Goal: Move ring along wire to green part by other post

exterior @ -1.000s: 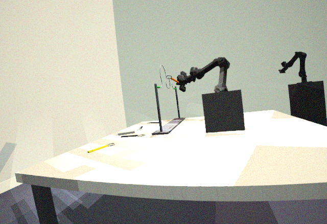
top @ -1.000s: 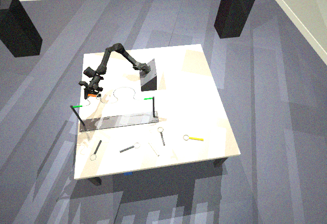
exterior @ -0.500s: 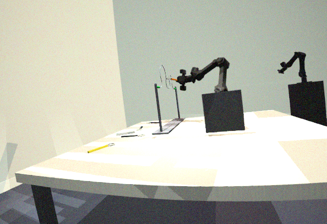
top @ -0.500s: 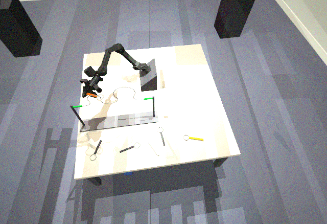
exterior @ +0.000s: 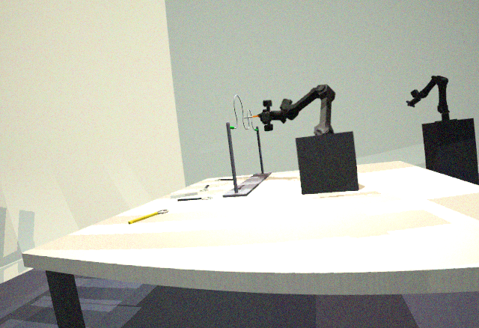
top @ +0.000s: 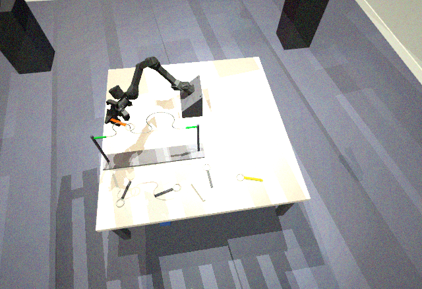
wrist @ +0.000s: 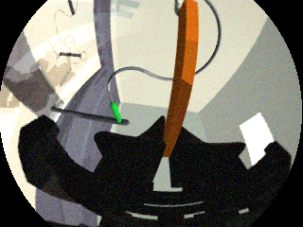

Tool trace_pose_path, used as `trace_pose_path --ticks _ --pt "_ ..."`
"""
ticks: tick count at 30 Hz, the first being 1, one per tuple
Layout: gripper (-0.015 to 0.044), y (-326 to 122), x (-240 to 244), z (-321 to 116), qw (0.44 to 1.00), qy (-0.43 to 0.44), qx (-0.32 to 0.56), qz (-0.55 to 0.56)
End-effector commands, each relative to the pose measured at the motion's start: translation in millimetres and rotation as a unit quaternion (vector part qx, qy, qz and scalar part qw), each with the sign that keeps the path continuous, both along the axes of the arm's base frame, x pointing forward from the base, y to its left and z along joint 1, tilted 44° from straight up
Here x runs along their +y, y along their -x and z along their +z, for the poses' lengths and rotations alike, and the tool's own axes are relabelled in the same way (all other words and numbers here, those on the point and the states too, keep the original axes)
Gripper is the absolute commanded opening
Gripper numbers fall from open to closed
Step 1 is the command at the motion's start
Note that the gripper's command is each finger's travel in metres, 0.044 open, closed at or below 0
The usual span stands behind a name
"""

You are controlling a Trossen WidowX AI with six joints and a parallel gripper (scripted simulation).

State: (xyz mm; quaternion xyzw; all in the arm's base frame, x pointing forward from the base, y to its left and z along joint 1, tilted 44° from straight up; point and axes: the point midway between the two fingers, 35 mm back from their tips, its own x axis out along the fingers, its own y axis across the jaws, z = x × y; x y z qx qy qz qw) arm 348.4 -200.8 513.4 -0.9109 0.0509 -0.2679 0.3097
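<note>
My gripper (top: 109,120) (exterior: 260,116) (wrist: 165,119) is shut on the orange handle (top: 118,122) (exterior: 255,115) (wrist: 186,57), near its end. The ring (top: 130,127) (wrist: 178,8) is at the handle's far end, around the grey wire between the first bend and the left dip in the top view; whether they touch is too small to tell. The green parts are at the left post (top: 99,137) and at the right post (top: 192,127). In the wrist view, one green part (wrist: 115,112) and its post (wrist: 90,114) show left of the handle.
The wire's tall middle arch (top: 159,112) (exterior: 234,103) rises to the right of the ring in the top view. The posts stand on a long base plate (top: 150,158). A yellow-handled ring (top: 253,179) (exterior: 144,218) and several darker-handled rings lie on the table beyond.
</note>
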Motion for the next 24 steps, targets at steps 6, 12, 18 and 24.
trace_pose_path --ticks 6,12,18,24 --pt "-0.0150 -1 -1 -1 0.999 0.043 0.003 0.001" --pt "-0.0150 -1 -7 -4 0.999 0.042 0.002 0.002" --pt "-0.0150 -1 -17 -10 1.000 0.015 0.000 0.003" --pt "-0.0150 0 -30 -21 0.999 -0.035 -0.003 0.003"
